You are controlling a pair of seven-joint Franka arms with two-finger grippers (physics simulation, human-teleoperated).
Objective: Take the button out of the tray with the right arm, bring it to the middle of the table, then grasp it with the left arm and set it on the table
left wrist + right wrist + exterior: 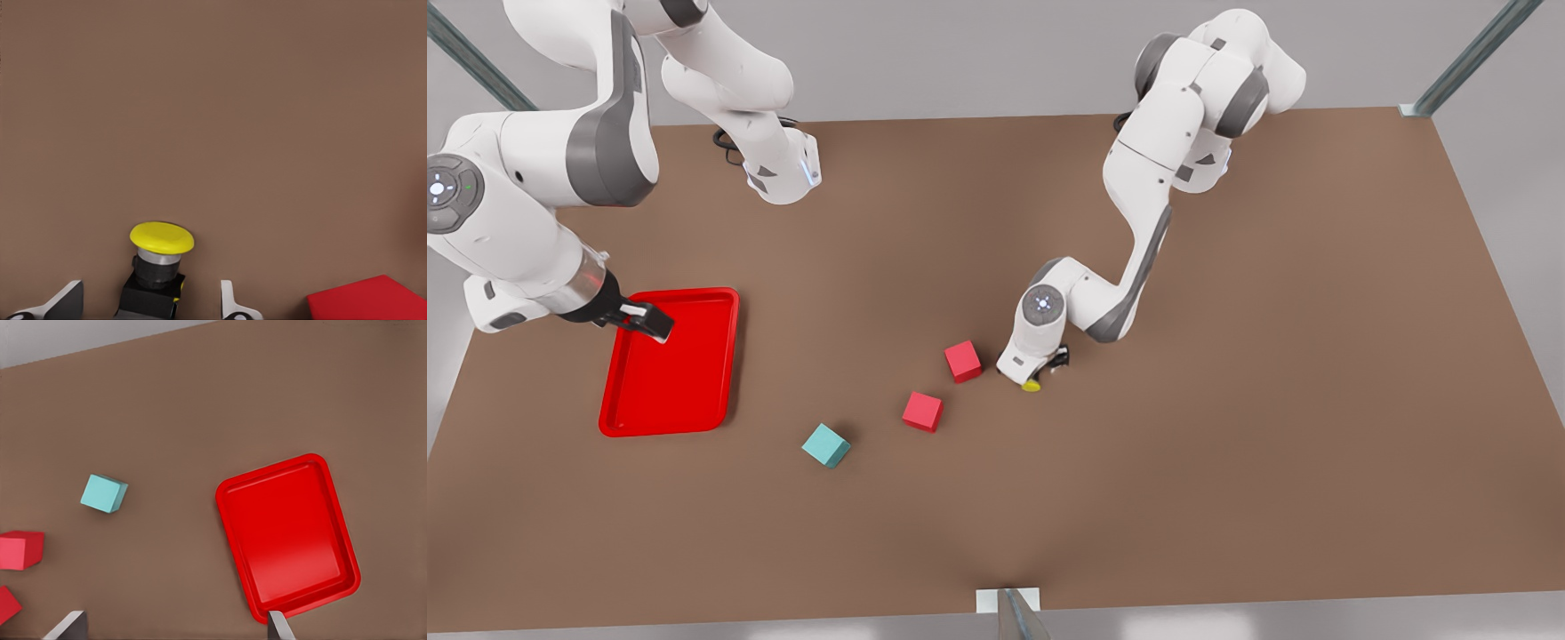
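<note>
The button (160,263), black base with a yellow cap, sits between the spread fingers of my left gripper (149,290), with a gap on each side. In the front view the yellow cap (1032,385) shows at table level, just below that gripper (1049,363), near the middle of the brown table (1227,400). The red tray (671,364) lies at the front view's left with nothing in it. My right gripper (649,322) hangs open above the tray's upper part. From the right wrist, the tray (287,533) lies below the open fingers (277,627).
Two red cubes (963,361) (922,412) and a teal cube (826,445) lie in a diagonal row between tray and button. The nearer red cube (367,300) sits close beside the left gripper. Open tabletop spreads toward the front view's right.
</note>
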